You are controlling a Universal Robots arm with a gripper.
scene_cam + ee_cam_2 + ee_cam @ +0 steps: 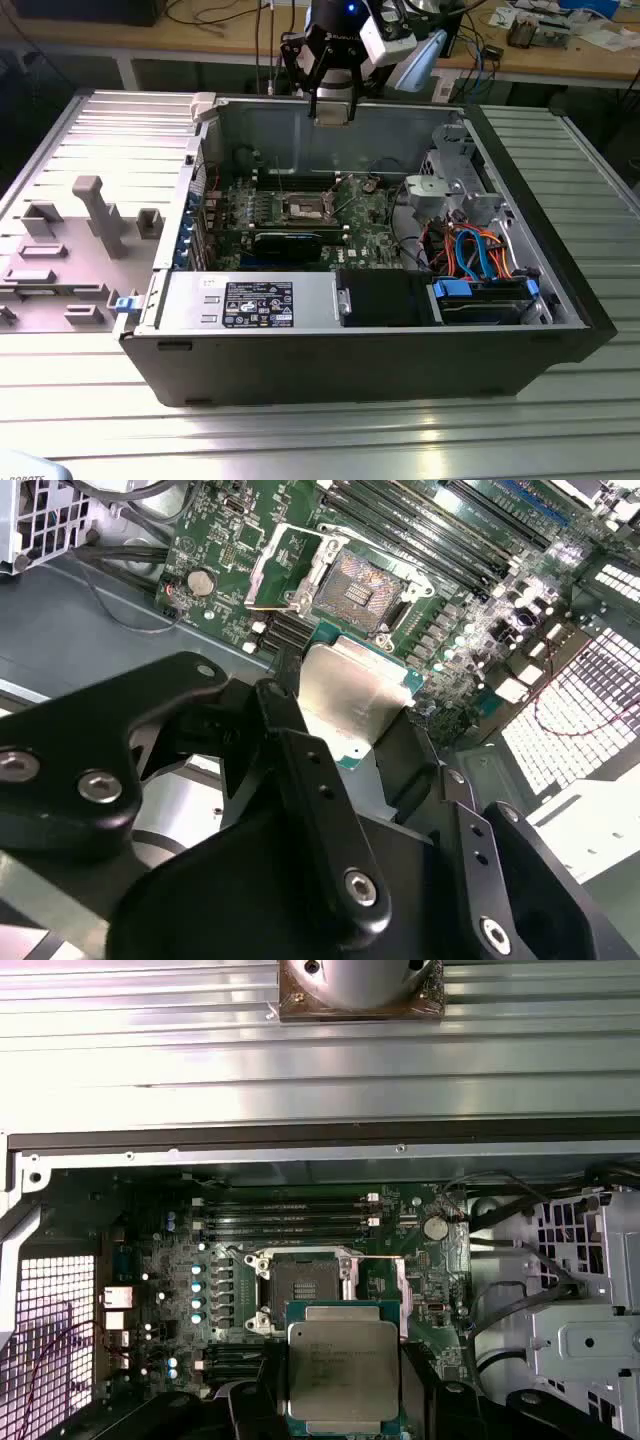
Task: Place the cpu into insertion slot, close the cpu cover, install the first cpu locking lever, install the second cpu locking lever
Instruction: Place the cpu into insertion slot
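Gripper (332,108) is clamped on the cpu (355,695), one black finger (290,715) on each side edge, silver top facing both wrist cameras. In the exterior view it hangs at 12 o'clock over the open computer case (350,350), above the rear wall and well clear of the motherboard (250,205).

The insertion slot (305,1285) is bare with its dark centre exposed. It sits about mid-board in the exterior view, roughly 6 o'clock from the gripper.

The cpu cover (402,1300) is swung open and lies just beside the slot. I can see the levers beside the slot.

The memory slots (290,1215) run alongside the socket. Blue and orange cables (470,250) lie at 3 o'clock of the socket in the exterior view. A grey fixture tray (60,250) sits at 9 o'clock, outside the case.
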